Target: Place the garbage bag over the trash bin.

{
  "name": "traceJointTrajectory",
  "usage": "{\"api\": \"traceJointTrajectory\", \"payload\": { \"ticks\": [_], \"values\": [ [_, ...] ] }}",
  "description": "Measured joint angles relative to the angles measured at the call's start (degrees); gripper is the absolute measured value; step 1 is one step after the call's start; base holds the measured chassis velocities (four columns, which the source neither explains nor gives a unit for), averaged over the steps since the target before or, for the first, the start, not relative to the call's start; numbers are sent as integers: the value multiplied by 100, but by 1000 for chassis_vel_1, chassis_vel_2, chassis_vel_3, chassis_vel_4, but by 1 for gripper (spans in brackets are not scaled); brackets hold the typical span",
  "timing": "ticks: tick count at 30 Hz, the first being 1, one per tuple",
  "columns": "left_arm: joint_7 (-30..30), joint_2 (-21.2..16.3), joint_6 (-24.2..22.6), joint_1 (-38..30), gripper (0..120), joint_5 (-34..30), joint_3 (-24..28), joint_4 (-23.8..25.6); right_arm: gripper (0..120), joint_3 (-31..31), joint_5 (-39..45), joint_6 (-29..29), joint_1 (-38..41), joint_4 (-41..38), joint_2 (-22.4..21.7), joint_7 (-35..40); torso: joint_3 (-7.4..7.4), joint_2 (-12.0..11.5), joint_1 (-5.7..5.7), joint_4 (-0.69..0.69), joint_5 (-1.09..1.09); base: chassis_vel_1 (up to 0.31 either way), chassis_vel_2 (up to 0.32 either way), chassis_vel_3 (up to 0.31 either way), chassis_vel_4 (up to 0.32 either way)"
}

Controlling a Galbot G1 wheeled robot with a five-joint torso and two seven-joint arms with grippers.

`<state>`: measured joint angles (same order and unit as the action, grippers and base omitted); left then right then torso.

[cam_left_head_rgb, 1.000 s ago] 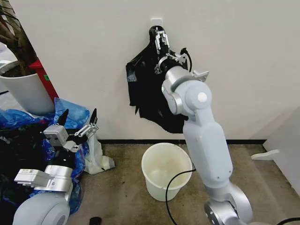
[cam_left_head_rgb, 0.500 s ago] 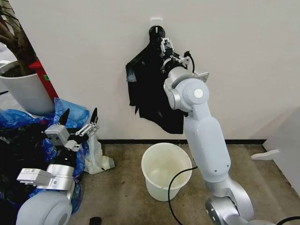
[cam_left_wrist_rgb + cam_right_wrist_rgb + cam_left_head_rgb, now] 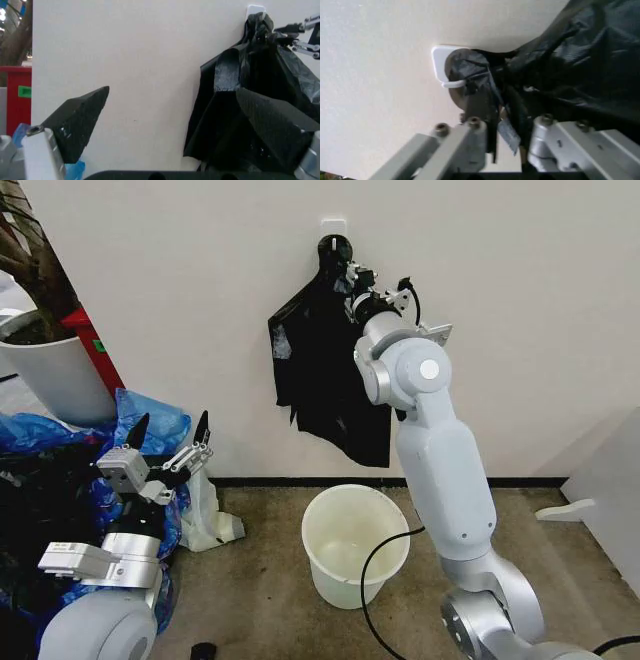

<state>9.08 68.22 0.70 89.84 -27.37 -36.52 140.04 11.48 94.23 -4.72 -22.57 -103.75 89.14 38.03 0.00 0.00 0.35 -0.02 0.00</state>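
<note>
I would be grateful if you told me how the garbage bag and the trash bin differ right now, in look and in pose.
The garbage bag is black, thin and wrinkled; the trash bin is cream-white, smooth and rigid. The bag hangs limp from a white wall hook, while the bin stands upright on the floor. The right claw is at the bag's top by the hook; no claw touches the bin. Both sit close to the wall.
</note>
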Motion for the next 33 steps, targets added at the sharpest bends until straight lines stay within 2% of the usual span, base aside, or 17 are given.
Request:
{"api": "traceJointTrajectory", "payload": {
  "ticks": [3, 25, 33],
  "values": [
    [-1, -13, 0, -7, 100, 0, 0, -5, 0, -11, -10, 13, -48, -13, 0, -3, 0, 0, 0, 1, 0, 0, 0, 0, 0],
    [-2, -24, 118, -17, 100, 22, 0, -124, 0, -401, -365, 131, -912, -554, -1, -109, 0, 0, 0, 1, 0, 0, 0, 0, 0],
    [-21, 40, 161, 14, 100, 74, 12, -134, 0, -554, -567, 234, -1552, -843, -95, -297, 0, 0, 0, 0, 0, 0, 0, 0, 0]
  ]
}}
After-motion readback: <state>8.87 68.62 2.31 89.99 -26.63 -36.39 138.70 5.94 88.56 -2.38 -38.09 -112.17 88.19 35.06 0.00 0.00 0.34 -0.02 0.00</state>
